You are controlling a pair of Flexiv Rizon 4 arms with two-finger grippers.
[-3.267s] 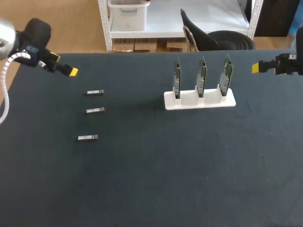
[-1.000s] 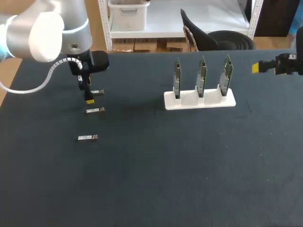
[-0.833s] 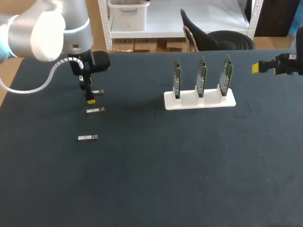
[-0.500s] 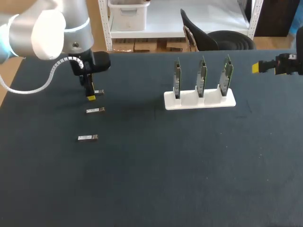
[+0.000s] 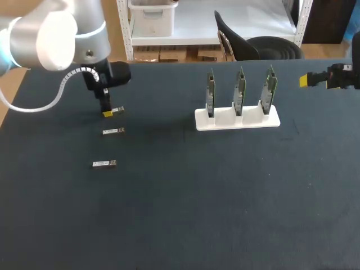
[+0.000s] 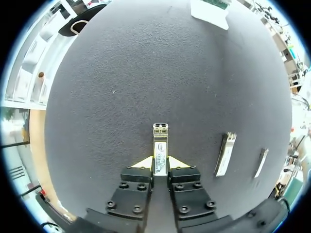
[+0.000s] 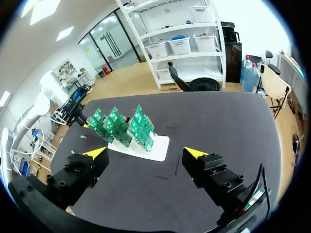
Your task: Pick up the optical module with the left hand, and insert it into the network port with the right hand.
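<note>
Three optical modules are laid in a row on the left part of the dark surface (image 5: 180,197). The farthest optical module (image 6: 160,143) is clamped between the two yellow tips of the left gripper (image 6: 160,162), which is lowered onto it from above; its metal end is seen projecting ahead of the tips. Whether it rests on the surface cannot be told. The middle module (image 5: 113,131) and the nearest module (image 5: 104,163) are left lying flat, well apart from the gripper. A white stand (image 5: 236,120) holding three upright green boards (image 5: 240,90) is placed right of the middle. The right gripper (image 7: 146,154) is held at the surface's right edge, its fingers wide apart and nothing between them.
</note>
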